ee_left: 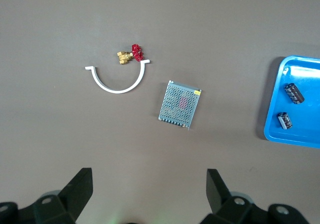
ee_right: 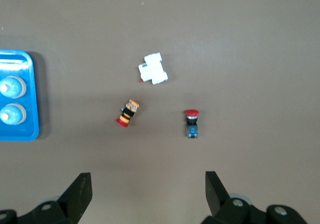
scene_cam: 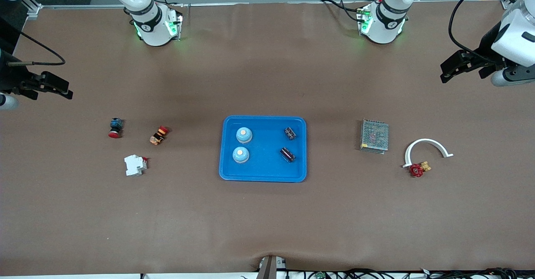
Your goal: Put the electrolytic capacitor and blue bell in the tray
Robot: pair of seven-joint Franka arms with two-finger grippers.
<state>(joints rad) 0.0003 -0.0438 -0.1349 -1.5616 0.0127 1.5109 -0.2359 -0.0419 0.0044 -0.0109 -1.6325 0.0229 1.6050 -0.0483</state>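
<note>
Front view: tray (scene_cam: 263, 174) sits mid-frame, already holding two bells (scene_cam: 243, 135) and two capacitors (scene_cam: 290, 133), nothing left to fetch by my reading. Left tool (scene_cam: 449, 72) hangs at the right edge, right tool (scene_cam: 62, 93) at the left edge, both well clear.

Left wrist view: left tool (ee_left: 147, 184) gapes empty; capacitors (ee_left: 294, 92) lie in the tray (ee_left: 272, 134) at frame right.

Right wrist view: right tool (ee_right: 147, 184) is spread empty; bells (ee_right: 11, 88) at frame left.

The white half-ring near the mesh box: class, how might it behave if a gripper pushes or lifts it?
The white half-ring looks thin and flat, so probably light and apt to slide or spin when pushed. Its slim band lies low on the table, so pinching it may be awkward.
</note>
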